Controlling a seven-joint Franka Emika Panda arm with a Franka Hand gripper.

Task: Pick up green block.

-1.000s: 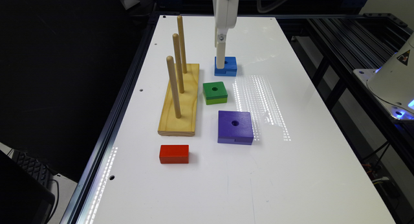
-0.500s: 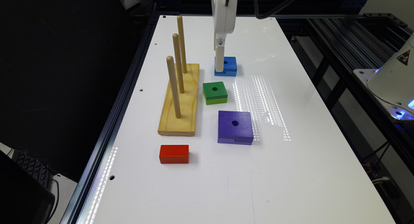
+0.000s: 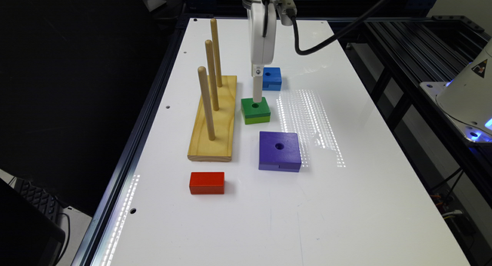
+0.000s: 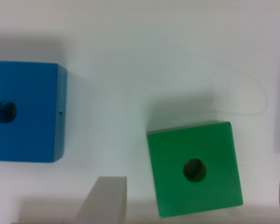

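The green block (image 3: 255,111) lies flat on the white table (image 3: 365,204), dark green on top with a round centre hole and a lime layer beneath. My gripper (image 3: 256,93) hangs straight down just above it, its fingertips still a few centimetres above the block. In the wrist view the green block (image 4: 210,144) sits between the two fingertips (image 4: 106,201), which stand wide apart on either side of it. The gripper (image 4: 194,205) is open and holds nothing.
A blue block with a hole (image 3: 271,78) lies just beyond the green one. A larger purple block (image 3: 279,150) is nearer the camera. At the exterior view's left stand a wooden base with three upright pegs (image 3: 213,120) and a red brick (image 3: 206,182).
The gripper has come almost straight down toward the green block. No block has moved.
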